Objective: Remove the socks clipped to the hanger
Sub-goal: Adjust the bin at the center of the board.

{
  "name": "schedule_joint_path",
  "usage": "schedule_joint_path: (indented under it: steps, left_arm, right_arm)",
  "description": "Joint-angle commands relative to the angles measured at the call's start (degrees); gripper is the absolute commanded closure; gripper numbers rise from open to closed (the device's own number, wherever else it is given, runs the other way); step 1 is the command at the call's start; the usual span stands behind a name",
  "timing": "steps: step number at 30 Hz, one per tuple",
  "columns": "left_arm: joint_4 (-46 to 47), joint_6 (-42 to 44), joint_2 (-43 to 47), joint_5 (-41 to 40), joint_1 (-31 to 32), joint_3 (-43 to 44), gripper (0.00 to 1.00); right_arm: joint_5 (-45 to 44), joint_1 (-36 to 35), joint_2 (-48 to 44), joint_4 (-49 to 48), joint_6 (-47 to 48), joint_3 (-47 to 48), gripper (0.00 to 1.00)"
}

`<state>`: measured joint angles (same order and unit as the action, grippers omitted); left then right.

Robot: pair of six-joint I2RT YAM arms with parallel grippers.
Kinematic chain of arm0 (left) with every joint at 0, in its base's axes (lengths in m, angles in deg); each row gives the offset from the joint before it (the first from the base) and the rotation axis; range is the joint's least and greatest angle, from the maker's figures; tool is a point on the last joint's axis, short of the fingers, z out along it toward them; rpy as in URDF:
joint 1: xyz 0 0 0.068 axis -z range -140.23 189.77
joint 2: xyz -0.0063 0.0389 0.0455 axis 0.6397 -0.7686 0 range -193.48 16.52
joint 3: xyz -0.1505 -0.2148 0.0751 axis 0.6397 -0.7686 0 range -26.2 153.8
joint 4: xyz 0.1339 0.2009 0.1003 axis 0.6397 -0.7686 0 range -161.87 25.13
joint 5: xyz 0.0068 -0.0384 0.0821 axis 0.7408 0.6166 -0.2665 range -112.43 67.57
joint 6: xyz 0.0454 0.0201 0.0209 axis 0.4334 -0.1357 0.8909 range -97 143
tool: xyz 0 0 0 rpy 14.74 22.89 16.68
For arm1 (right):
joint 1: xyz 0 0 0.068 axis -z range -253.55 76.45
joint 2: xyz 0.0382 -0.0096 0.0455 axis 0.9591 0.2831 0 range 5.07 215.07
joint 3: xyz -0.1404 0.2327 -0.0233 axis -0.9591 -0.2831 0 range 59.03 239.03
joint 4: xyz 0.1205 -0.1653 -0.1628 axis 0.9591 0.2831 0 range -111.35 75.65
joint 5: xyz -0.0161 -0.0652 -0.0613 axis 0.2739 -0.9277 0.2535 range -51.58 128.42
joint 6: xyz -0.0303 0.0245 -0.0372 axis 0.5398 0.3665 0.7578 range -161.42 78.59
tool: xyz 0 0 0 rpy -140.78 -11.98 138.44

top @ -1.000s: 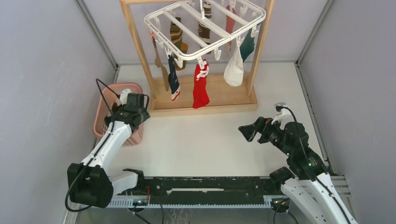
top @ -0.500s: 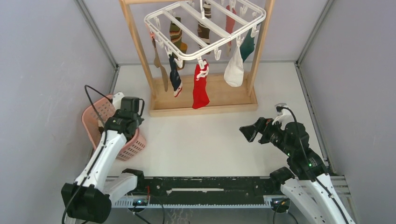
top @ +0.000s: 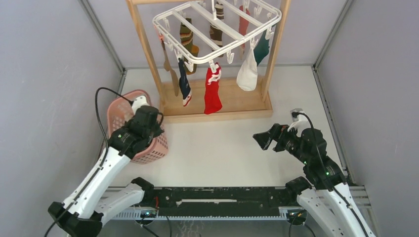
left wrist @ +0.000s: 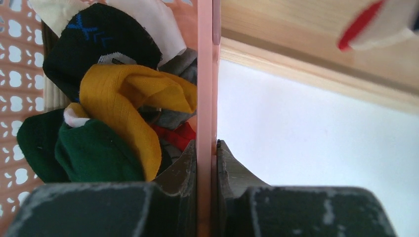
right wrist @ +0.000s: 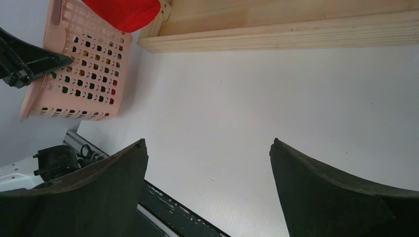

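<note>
My left pincer (left wrist: 206, 147) clamps the basket rim (left wrist: 205, 59), so the open right pincer (right wrist: 207, 144) is freer for the socks (top: 212, 96) hanging vertically from the hanger (top: 237, 41), ahead and above.

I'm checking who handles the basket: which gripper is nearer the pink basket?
Left. The left gripper is shut on the wall of the pink basket, one finger inside, one outside. The right gripper stands open, well apart, off to the basket's right.
</note>
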<state>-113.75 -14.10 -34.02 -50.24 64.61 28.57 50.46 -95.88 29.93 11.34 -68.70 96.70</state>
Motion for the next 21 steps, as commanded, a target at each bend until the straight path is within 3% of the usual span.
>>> schedule_joint_path:
  steps: [1, 10, 21]
  left_arm:
    - [-1.1, 0.4, -0.1, -7.9, 10.5, 7.6, 1.0]
    - [-6.5, -1.4, -8.3, -15.2, 32.5, 16.2, 1.0]
    - [-1.4, 2.3, -23.3, -17.1, 47.9, 24.2, 1.0]
  right_arm:
    - [0.6, 0.8, 1.0, -2.1, 0.8, 2.2, 0.0]
    - [0.4, 2.4, 2.0, -0.3, 1.7, 5.9, 0.0]
    - [-1.8, 5.1, 1.6, 4.6, 2.6, 11.2, 0.0]
